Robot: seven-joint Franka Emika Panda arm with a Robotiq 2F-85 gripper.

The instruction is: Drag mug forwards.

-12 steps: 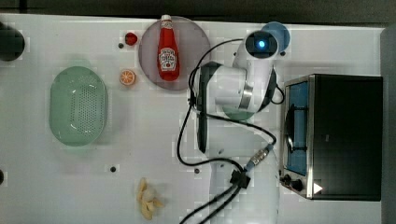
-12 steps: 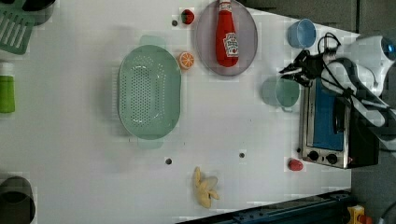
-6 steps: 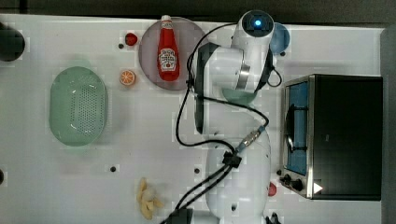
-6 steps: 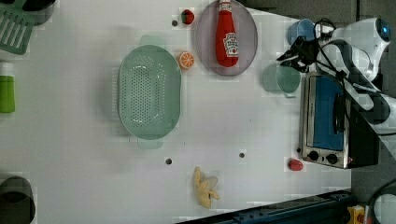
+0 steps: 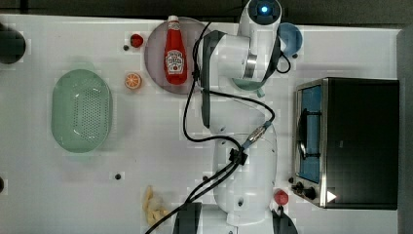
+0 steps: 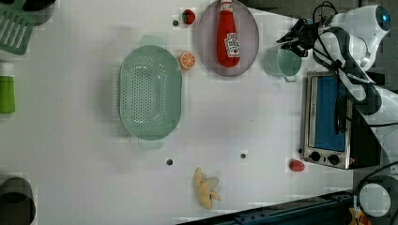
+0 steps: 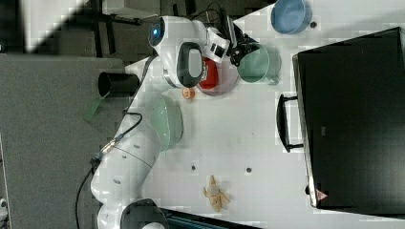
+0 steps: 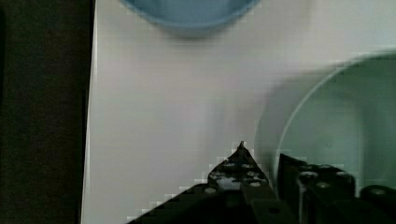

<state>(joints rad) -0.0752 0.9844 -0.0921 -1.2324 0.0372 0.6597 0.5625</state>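
Top view and left view look straight down on the table [image 5: 146, 146] from far. Right view looks from high, also far. Wrist view is very near the table. All share the mug [image 6: 280, 62].

Arm stretched far out, wrist bent down, gripper [image 6: 292, 41] low with fingers [image 8: 240, 170] narrowly apart, straddling a rim.

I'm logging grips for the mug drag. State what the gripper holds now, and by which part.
The gripper is closed on the mug, by its rim wall: one finger outside the wall, the other inside the bowl, on the side facing the blue cup.
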